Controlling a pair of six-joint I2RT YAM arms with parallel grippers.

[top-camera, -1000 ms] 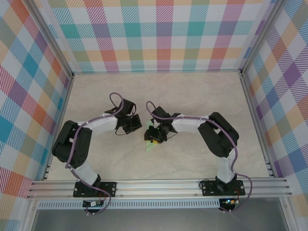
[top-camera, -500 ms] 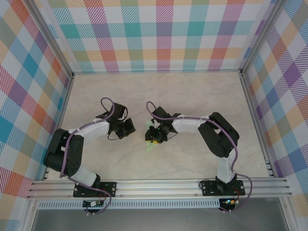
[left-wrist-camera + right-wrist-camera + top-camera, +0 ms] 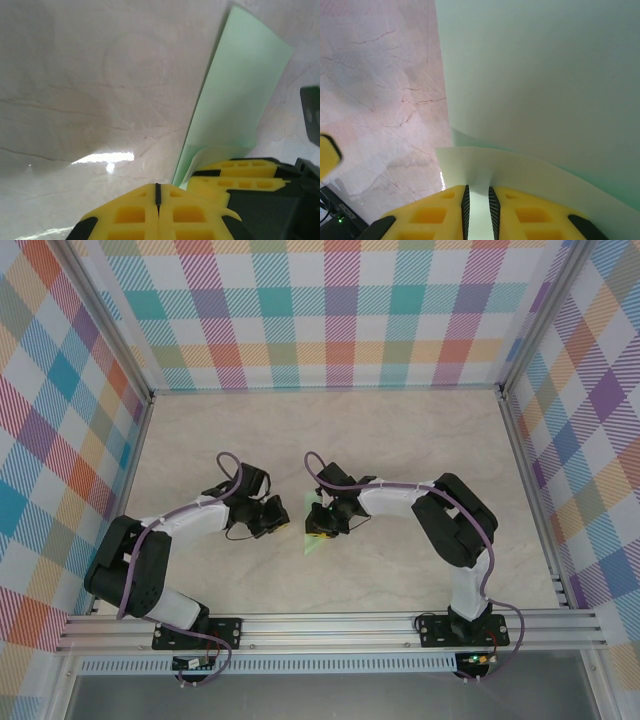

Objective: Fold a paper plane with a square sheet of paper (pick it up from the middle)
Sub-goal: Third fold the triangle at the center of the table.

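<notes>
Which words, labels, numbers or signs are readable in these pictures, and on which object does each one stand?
No text can be read.
The pale green paper at the right hand is plain.
The yellow pads of the left hand carry no marks.
Any print on the small circuit boards below the arm bases is too small to read.

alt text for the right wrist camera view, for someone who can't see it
The right claw is closing on a curled edge of pale green paper between its yellow fingers, and the paper spreads across the upper right. A marbled table lies at left.
</notes>
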